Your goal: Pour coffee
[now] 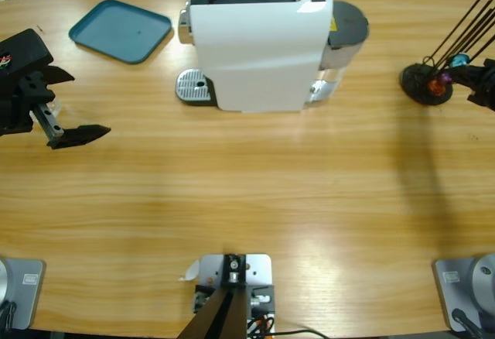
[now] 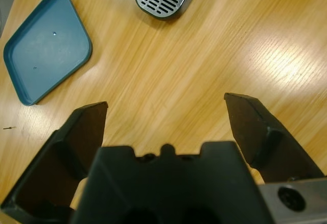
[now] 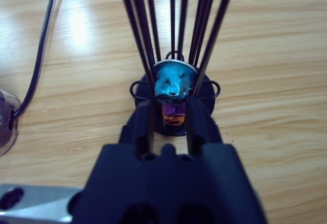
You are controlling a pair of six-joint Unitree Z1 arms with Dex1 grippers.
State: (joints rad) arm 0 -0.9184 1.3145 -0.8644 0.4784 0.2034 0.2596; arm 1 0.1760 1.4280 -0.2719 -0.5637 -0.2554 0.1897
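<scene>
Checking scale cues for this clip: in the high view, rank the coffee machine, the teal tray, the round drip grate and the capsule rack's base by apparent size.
1. Coffee machine, largest.
2. Teal tray.
3. Drip grate and capsule rack base: look alike, so unranked.

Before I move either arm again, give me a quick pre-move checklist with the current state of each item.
1. Left gripper open and empty: ok, jaws spread over bare table.
2. Right gripper lined up on the capsule rack: ok, just below the blue capsule.
3. Right gripper's hold on a capsule: cannot tell.
4. Cup on the coffee machine drip tray: not ok, the grate is bare.
5. Coffee in view: not ok, none visible.
6. Teal tray free: ok, nothing on it.
</scene>
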